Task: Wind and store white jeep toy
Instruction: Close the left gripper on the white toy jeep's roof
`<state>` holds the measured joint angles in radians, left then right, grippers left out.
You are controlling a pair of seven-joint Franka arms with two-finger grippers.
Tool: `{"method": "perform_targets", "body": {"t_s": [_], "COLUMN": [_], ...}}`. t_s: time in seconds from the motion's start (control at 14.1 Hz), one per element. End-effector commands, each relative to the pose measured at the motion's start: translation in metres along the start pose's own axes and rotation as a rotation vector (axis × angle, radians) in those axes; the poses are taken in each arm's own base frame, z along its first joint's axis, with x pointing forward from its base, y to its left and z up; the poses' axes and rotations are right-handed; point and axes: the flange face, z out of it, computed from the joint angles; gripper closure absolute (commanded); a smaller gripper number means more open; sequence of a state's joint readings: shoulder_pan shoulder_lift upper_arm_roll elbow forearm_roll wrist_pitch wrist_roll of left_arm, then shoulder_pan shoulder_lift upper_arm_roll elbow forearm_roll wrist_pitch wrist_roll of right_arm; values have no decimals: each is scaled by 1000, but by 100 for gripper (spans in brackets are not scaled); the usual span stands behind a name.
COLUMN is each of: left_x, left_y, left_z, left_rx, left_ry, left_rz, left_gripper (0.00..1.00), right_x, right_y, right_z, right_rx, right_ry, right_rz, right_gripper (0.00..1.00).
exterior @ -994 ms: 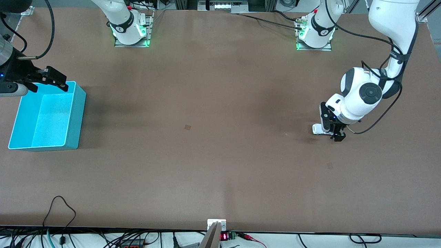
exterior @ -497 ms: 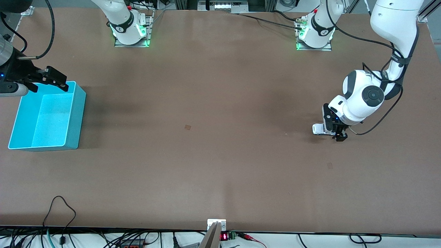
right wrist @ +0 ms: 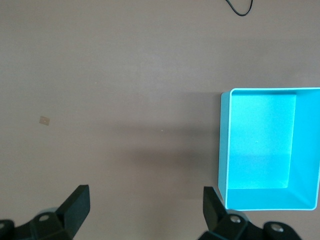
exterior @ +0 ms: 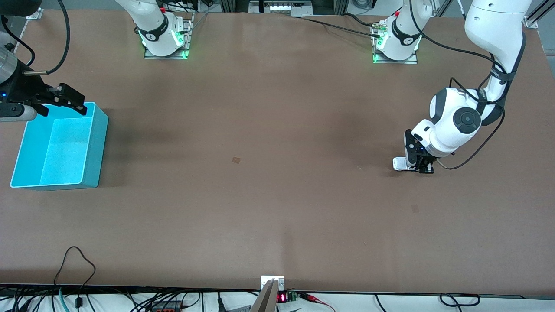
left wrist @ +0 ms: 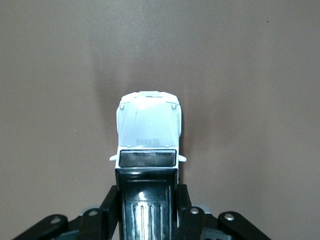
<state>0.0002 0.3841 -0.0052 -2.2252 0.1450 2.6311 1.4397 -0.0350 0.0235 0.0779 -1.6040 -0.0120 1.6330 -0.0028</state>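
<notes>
The white jeep toy (exterior: 399, 163) sits on the brown desk (exterior: 269, 195) toward the left arm's end, wheels down, with its white hood pointing toward the right arm's end of the desk. The left tool (exterior: 422, 167) is down at the desk around the toy's black ribbed rear section, and in the left wrist view its two black fingers (left wrist: 111, 202) press against either side of that rear part, pinching the white jeep toy (left wrist: 147, 150) while the hood and windscreen stick out free ahead of them. The toy appears to rest on the desk surface; no gap under it can be made out. The turquoise bin (exterior: 58, 147) stands well apart from the toy, at the right arm's end of the desk, open side up and with nothing visible inside. The right tool (exterior: 65, 100) hangs in the air over the bin's rim on the side toward the robot bases, waiting, and the right wrist view shows its fingers (right wrist: 75, 202) spread wide with nothing between them, the turquoise bin (right wrist: 270, 150) in sight beneath. A small tan mark (exterior: 236, 160) lies on the bare desk between the bin and the toy.
</notes>
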Motion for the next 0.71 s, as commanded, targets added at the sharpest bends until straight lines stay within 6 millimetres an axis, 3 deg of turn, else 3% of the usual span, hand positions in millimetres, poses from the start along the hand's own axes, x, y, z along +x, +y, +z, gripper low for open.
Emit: {"method": "perform_targets", "body": {"t_s": [0.0,0.35,0.64], "left_x": [-4,-5,-26], "left_y": [2,6,7], "left_z": [4,16,30], "left_rx": [-2,-28,-60], "left_ry": [-4,-4,-5], "left_rz": [-3,-5,-31], "left_gripper": [79,79,78], "right_x": [2,2,2], "right_y": [-5,-6,-6], "right_z": [-1,-1,0], "right_rx": [14,14,15], "right_ry": [-10,-10,-12], "right_rz": [-12,-12,-12], "right_gripper": [0,0,0]}}
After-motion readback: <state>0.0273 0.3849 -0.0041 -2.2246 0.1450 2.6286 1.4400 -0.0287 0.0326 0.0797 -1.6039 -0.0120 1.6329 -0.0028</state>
